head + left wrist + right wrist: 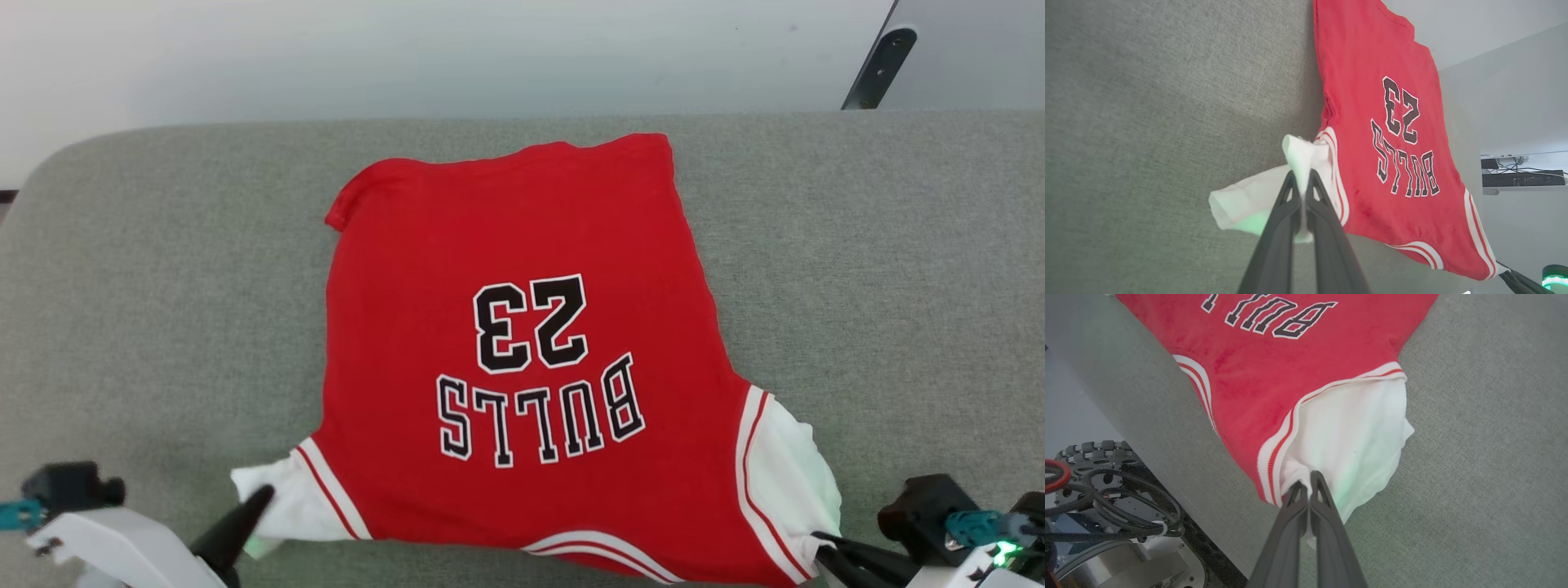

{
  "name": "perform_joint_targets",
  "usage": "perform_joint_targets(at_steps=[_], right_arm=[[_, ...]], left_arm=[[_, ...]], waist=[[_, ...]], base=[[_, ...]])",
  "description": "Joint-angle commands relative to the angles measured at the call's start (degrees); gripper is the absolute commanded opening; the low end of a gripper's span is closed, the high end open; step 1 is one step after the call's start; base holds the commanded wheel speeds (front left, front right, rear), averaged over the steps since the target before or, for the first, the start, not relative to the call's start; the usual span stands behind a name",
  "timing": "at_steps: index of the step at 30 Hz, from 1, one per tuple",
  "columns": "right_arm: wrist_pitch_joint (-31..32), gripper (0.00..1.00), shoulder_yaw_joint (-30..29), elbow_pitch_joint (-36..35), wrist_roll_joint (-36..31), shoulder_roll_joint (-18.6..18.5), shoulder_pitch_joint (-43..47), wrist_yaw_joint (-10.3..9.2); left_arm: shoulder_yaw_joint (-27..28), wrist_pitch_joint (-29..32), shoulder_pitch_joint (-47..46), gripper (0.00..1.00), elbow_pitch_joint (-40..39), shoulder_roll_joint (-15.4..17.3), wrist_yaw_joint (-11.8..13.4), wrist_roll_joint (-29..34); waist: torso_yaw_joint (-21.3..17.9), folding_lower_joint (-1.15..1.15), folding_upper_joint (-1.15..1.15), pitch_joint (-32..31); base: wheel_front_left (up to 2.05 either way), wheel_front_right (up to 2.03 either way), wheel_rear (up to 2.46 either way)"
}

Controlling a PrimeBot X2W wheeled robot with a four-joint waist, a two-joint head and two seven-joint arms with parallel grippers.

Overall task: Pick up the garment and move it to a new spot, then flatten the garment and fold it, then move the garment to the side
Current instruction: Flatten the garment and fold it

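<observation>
At the near left, the left end effector [1301, 173] is pinching the near-left white sleeve [1241, 200] of the red jersey-style T-shirt [522, 245], which is lying print-up, mostly spread, mid-way along the grey fabric-covered counter [122, 286]. At the near right, the right end effector [1306, 479] is clamping tight on the near-right white sleeve [1355, 433]. Flattening seems to be under way, while folding and moving aside are not yet done.

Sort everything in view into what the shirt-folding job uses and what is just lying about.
Job: the garment, print side up; left gripper, shut on a white sleeve; right gripper, shut on the other sleeve; grey padded surface beneath.
Lying about: dark slanted bracket beyond the surface; black box with cables; treaded wheel.
</observation>
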Motion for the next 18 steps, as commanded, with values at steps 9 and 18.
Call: perform_joint_targets(at_steps=[9, 18], right_arm=[[-1.9, 0.0, 5.2, 9.4, 1.8, 1.4, -3.6, -0.08], [-7.2, 0.0, 12.4, 20.4, 1.8, 1.4, -10.2, -0.09]], left_arm=[[-3.0, -1.8, -2.0, 0.0, 8.2, -8.6, -0.2, 1.2], [-6.8, -3.1, -6.0, 0.0, 20.3, -15.6, -1.1, 5.3]], waist=[[-0.2, 0.0, 0.0, 1.4], [0.9, 0.0, 0.0, 3.6]], base=[[0.0, 0.0, 0.0], [0.0, 0.0, 0.0]])
